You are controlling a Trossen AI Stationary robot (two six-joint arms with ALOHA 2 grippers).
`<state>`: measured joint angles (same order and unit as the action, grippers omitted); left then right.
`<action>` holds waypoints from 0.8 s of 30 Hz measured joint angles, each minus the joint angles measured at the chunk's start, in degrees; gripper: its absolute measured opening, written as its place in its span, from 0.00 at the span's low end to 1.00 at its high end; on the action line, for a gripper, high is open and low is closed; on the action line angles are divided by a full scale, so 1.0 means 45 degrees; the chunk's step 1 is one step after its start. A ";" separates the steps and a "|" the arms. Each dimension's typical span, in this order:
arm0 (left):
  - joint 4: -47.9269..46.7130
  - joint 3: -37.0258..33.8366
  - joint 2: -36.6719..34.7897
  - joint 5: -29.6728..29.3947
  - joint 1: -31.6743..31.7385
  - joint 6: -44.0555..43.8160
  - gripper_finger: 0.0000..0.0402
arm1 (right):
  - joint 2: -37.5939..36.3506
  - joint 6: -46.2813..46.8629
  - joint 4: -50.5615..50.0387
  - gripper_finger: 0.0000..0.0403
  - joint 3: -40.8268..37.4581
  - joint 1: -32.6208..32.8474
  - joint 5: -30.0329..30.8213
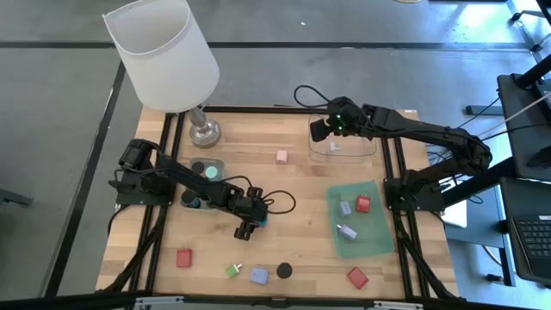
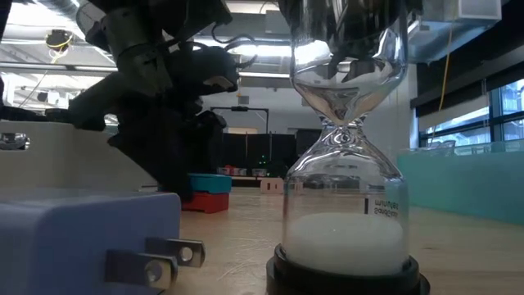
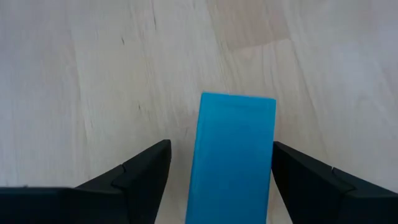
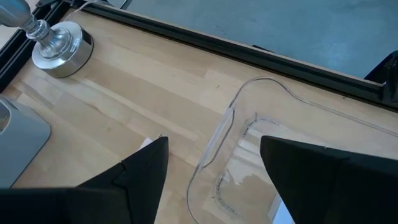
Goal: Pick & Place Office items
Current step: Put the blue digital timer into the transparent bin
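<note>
Left claw (image 1: 244, 231) hovers mid-table; right claw (image 1: 319, 131) hangs over the clear tray (image 1: 362, 151).

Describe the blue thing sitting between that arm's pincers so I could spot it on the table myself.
Start at the lamp, then follow the left arm to its left gripper mid-table. Between its open fingers lies a blue block on top of a red one, a plain bright-blue rectangle.

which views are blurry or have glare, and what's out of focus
Low view: the lilac plug adapter up close is soft, the hourglass glints with highlights. Left wrist view: the blue block is slightly soft. High view: even light, the lampshade looks bright.
</note>
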<state>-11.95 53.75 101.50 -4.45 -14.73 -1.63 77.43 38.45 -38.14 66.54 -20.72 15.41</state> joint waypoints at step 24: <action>-0.0051 0.0001 -0.0049 -0.0116 0.0003 -0.0520 0.50 | 0.0000 -0.0014 -0.0001 0.64 0.0000 0.0003 0.0006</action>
<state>-12.19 53.76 101.27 -4.97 -14.72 -3.97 77.43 38.39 -38.15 66.54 -20.71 15.44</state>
